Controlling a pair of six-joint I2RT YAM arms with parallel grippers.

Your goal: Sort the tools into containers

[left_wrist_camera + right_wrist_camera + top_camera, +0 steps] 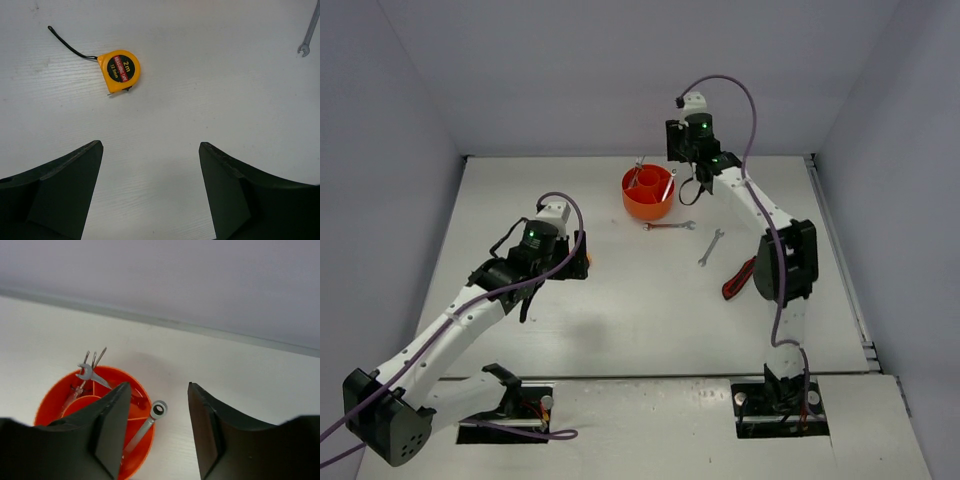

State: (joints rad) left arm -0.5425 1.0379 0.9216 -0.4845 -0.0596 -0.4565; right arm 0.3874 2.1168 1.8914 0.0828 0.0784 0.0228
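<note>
The orange tub stands at the back middle of the table. It holds two silver wrenches, one with its ring end over the rim and one open-ended, and thin screwdriver shafts. My right gripper is open and empty, above the tub's right edge. Two more wrenches lie on the table. The yellow-black tape measure lies flat ahead of my left gripper, which is open and empty. The red-black utility knife lies by the right arm.
White table with grey walls at the left, back and right. The tape measure's black cord trails to its left. One wrench's end shows in the left wrist view. The right arm's elbow hangs over the knife's right side.
</note>
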